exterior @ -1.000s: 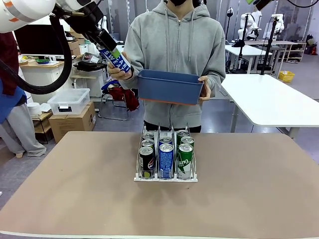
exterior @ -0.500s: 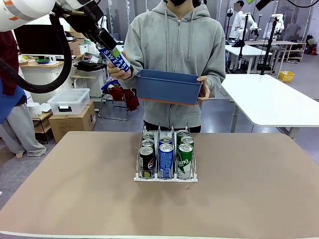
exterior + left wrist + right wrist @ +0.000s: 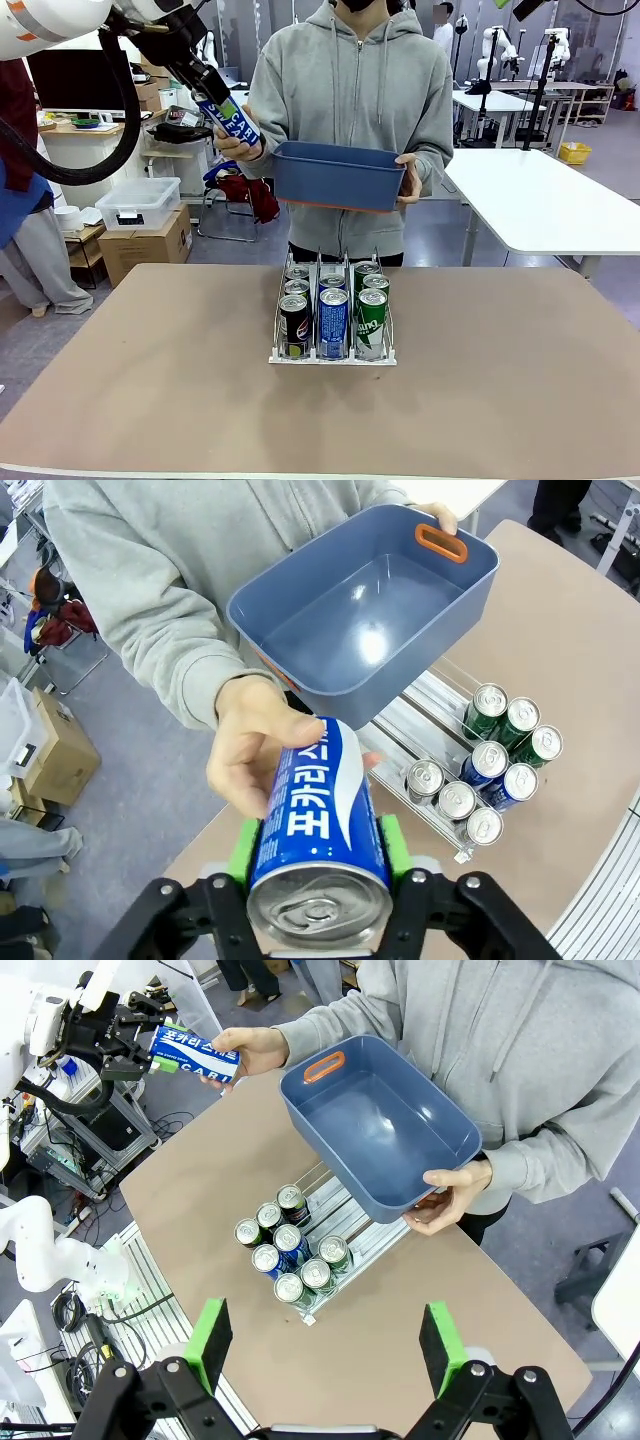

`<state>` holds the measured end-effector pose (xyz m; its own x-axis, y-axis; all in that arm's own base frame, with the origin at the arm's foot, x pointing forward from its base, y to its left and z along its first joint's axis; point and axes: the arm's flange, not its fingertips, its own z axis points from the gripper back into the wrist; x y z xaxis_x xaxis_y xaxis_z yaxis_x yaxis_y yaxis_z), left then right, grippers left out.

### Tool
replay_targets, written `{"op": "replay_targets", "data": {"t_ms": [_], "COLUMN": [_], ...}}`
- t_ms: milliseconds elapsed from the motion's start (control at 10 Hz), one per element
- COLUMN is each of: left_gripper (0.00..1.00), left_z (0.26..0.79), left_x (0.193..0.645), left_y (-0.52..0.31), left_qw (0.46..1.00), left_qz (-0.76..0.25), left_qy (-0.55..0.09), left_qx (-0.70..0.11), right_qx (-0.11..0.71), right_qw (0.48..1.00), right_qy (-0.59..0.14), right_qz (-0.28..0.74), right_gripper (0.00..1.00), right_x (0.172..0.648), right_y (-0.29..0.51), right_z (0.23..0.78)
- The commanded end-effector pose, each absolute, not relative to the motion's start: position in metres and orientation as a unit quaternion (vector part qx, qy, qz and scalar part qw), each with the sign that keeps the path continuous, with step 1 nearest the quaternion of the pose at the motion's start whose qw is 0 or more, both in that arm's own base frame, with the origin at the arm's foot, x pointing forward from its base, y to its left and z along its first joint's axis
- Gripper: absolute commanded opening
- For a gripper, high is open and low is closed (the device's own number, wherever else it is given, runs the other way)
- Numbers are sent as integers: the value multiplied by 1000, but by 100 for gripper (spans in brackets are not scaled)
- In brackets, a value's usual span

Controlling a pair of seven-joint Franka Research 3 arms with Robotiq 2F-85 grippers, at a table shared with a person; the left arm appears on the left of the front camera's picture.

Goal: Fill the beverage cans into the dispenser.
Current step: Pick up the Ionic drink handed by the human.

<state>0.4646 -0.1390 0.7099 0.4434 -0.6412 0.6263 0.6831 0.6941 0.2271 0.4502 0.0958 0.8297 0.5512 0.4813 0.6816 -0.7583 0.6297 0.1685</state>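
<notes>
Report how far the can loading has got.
Done: eight cans stand in the dispenser, two or three per lane. In hand: the left gripper clamps a blue can that the person's hand also holds. The tub looks empty. Left: racking this can.

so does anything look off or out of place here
Nothing stands out. Eight cans stand upright in the rack, the blue tub the person holds is empty, and the left tool grips a blue can that the person's hand touches.

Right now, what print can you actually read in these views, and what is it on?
"SWEAT": blue can in the left gripper, front view.
"CARI": same can, right wrist view.
"포카리 스": same can, left wrist view; the rest curves away.
Cans in the dispenser: lettering too small to read.
Tub: no print.
</notes>
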Motion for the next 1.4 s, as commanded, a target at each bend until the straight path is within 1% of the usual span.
{"op": "replay_targets", "data": {"t_ms": [0,100,600,700,800,900,1300], "left_gripper": [4,0,0,0,0,0,0], "left_z": [707,707,711,712,711,710,710], "left_x": [464,463,462,461,463,464,464], "left_y": [-138,-138,-137,-138,-139,-139,-139], "left_qw": [855,855,861,856,855,854,854], "left_qz": [-380,-384,-377,-389,-363,-386,-386], "left_qy": [-351,-348,-340,-340,-370,-349,-349], "left_qx": [-23,-28,-10,-8,-16,-20,-20], "right_qx": [235,235,235,235,235,235,235], "right_qw": [851,851,851,851,851,851,851], "right_qy": [-300,-300,-300,-300,-300,-300,-300], "right_qz": [361,361,361,361,361,361,361], "right_gripper": [100,100,100,100,100,100,100], "right_x": [447,447,447,447,447,447,447], "right_y": [95,95,95,95,95,95,95], "right_z": [828,828,828,828,828,828,828]}}
